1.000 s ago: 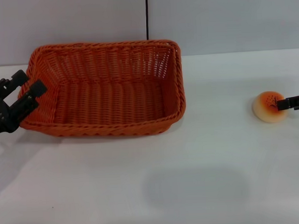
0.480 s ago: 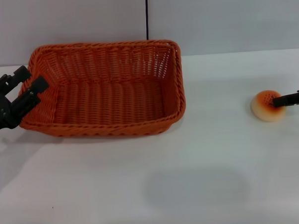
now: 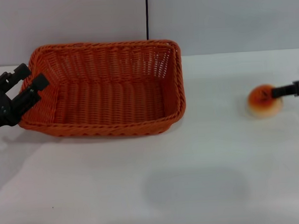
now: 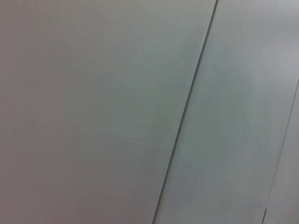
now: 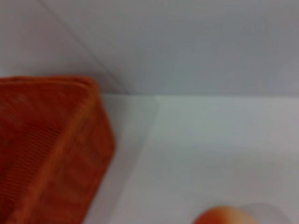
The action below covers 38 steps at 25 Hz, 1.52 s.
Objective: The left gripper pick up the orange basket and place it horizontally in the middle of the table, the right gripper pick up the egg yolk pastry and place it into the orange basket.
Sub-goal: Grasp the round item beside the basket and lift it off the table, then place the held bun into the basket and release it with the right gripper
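orange basket [image 3: 106,89] upright, pastry [image 3: 262,101] (glazed) well apart

Even, soft overhead light; egg yolk pastry [image 3: 262,101] motion-blurred; right wrist view defocused.

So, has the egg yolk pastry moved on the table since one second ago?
Yes. In the head view the egg yolk pastry has shifted up and slightly toward the orange basket, which stayed put, with the right pincer at it.

Bare lab-style test bench, plain white table [image 3: 202,189], blank grey panelled wall [image 3: 225,19] behind, no household clutter
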Available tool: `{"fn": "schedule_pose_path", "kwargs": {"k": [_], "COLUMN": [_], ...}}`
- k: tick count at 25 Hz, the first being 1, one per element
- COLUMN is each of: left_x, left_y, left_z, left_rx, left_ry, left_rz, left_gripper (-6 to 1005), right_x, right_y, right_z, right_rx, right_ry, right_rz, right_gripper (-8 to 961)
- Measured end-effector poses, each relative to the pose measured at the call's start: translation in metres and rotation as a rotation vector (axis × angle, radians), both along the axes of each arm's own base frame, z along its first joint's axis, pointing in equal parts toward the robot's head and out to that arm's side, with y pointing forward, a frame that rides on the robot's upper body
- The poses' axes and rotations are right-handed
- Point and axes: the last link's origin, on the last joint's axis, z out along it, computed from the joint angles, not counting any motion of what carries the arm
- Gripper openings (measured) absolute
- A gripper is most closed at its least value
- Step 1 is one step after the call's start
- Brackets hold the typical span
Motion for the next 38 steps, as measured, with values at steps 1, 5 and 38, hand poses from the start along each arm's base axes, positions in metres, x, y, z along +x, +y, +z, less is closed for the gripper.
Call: {"fn": "schedule_pose_path", "kwargs": {"k": [1,5,38], "left_x": [0.000,0.003,0.004], "left_y": [0.001,0.004,-0.002], "left_z": [0.000,0.000,-0.006], "left_rx": [0.001,0.000,-0.021], "left_ry": [0.000,-0.003,-0.032], "left_rz": [-0.002,-0.012,-0.019], "left_gripper": [620,620,620], "right_x": [-0.006,-0.035,-0.156], "right_y": [0.001,0.010,0.044], "right_z": [0.002,0.014,-0.080], "right_rx": [0.003,0.019,-0.060], "right_ry": [0.005,0.038,0.050], "right_rz": [0.020,0.115,0.693], "right_gripper": [62,26,264]}}
